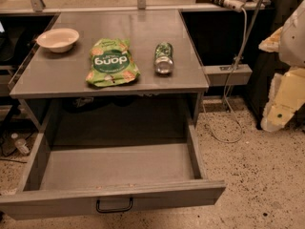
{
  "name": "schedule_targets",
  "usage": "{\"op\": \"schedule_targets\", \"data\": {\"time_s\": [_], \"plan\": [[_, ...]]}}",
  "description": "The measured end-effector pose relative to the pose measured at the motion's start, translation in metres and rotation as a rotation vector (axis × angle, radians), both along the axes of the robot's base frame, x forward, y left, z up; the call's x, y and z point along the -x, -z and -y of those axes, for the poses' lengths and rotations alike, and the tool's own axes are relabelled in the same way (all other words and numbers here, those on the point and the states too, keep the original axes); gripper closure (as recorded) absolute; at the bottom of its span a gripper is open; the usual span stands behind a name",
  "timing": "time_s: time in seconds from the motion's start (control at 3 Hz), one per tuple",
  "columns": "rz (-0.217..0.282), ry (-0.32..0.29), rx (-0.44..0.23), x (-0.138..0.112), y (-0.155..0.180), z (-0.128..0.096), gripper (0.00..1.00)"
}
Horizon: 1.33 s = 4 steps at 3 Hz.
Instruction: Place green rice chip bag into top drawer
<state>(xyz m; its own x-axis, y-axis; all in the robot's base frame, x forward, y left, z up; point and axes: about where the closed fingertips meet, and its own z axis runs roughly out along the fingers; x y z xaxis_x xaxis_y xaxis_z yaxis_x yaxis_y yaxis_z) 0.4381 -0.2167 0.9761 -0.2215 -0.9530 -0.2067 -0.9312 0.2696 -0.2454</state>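
The green rice chip bag (112, 62) lies flat on the grey counter top (71, 75), near its middle, with its white "dang" lettering upside down to me. The top drawer (157, 197) under the counter is pulled fully out, and its grey inside shows nothing in it. Its black handle (114, 206) is at the centre of the front panel. My gripper (280, 109) is at the right edge of the view, off the counter and well to the right of the bag, and it holds nothing that I can see.
A green soda can (163, 57) lies on its side just right of the bag. A cream bowl (58, 39) sits at the counter's back left. A white cable (237, 56) hangs down to the speckled floor on the right. A small bottle (19, 144) lies on the floor at the left.
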Motion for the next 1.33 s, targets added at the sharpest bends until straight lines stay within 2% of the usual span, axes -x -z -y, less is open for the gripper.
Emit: {"op": "schedule_targets", "data": {"time_s": [0.33, 1.0, 1.33], "plan": [[0.000, 0.000, 0.000, 0.000, 0.000, 0.000, 0.00], [0.009, -0.115, 0.001, -0.024, -0.012, -0.065, 0.00], [0.009, -0.115, 0.001, -0.025, -0.012, -0.065, 0.00]]}}
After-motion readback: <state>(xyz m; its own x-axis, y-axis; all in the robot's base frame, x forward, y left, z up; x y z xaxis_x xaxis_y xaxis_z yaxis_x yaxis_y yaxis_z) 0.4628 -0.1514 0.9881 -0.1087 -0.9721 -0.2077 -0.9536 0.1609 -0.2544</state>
